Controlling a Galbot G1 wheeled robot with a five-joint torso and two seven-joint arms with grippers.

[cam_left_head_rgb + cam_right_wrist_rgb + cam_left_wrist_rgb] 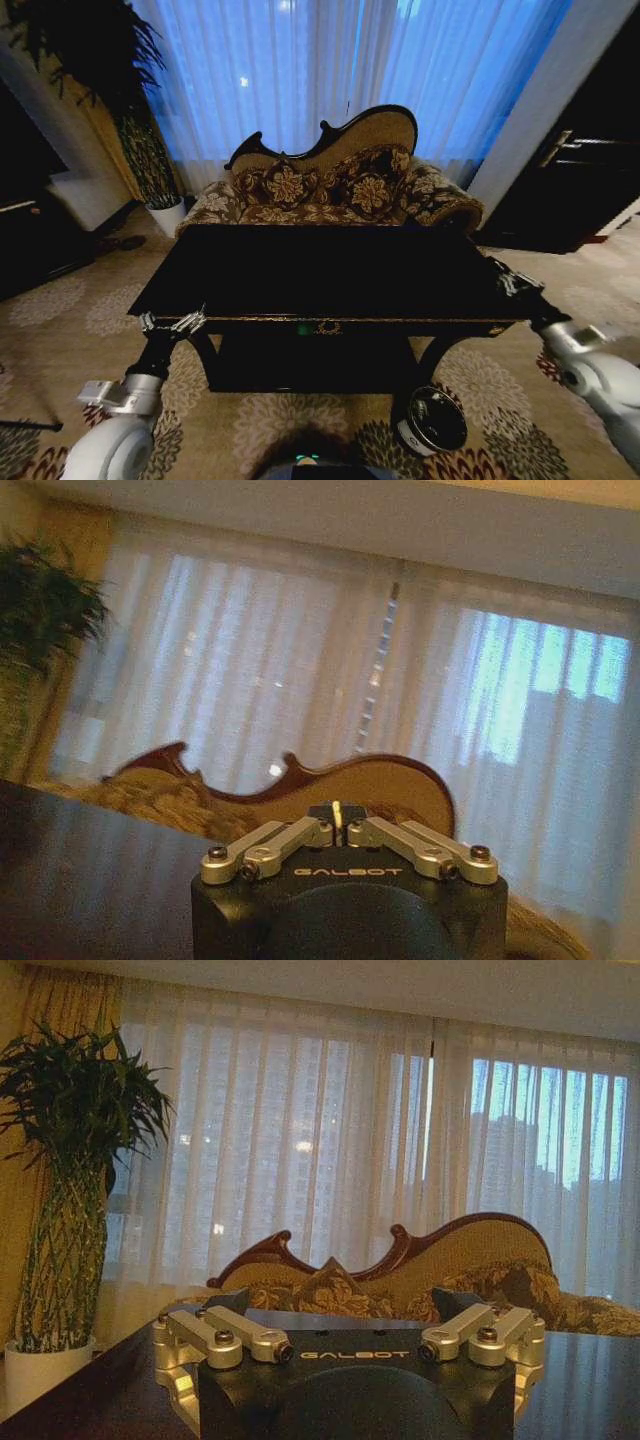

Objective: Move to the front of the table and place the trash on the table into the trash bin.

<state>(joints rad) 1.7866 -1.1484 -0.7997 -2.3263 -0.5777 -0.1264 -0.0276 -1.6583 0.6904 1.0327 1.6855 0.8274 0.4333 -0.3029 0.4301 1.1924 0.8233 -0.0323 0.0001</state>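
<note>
Although the glossy black table (330, 270) with its gold-trimmed front edge stands squarely ahead, no trash can be made out on its dark top. Left gripper (175, 323) hovers at the near-left corner, jaws spread wide and empty; right gripper (512, 281) sits at the right edge, jaws closed on a thin, light piece of trash. Nearer the right arm, the round, shiny-rimmed trash bin (432, 421) stands on the patterned carpet (60, 320) below.

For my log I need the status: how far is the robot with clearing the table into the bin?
Done: the robot stands at the front of the table. The dark tabletop shows no trash that I can make out. In hand: a thin, light piece of trash; the left gripper is open at the front left corner, and the right gripper is shut on it at the right edge. The trash bin stands on the carpet by the right leg. Nothing visibly left.
</note>
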